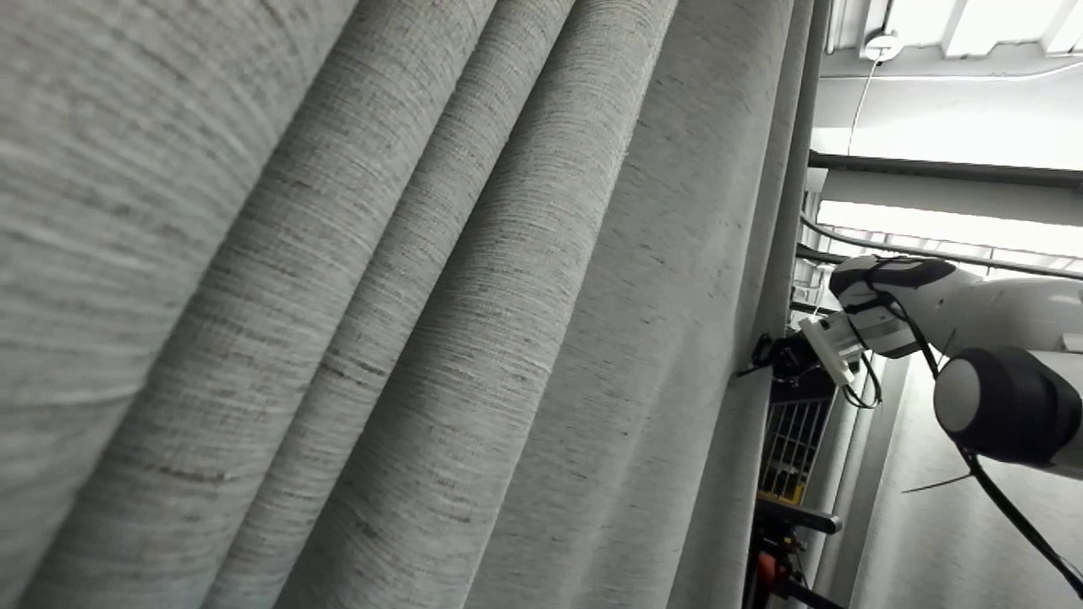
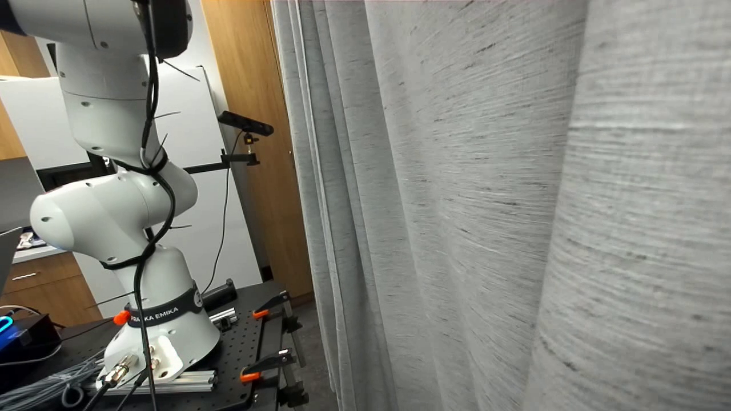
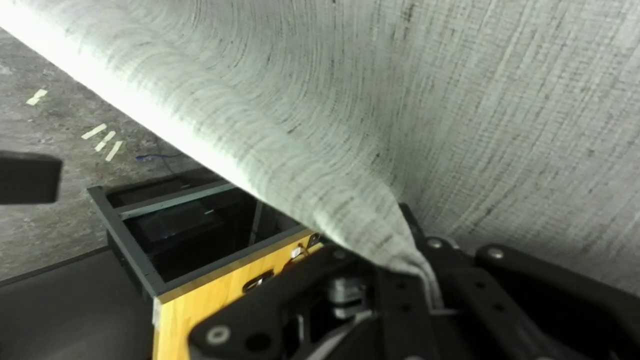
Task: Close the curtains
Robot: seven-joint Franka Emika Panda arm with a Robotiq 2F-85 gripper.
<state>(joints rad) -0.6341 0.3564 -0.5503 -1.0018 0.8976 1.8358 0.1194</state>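
Evidently the jaws grip a gathered bit of the grey curtain, which hangs beyond the tabletop edge bearing two clamps.

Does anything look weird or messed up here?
A little: in the wrist view, the curtain bunches up where the gripper pinches it. Pale strips, maybe tape, lie on the floor like litter. No spills or rips show.

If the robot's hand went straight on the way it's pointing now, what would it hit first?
Probably more of the grey curtain: the hand is pinching a bit of it, and in the wrist view its cloth spreads out ahead. Depth is unclear, so I can't say how soon.
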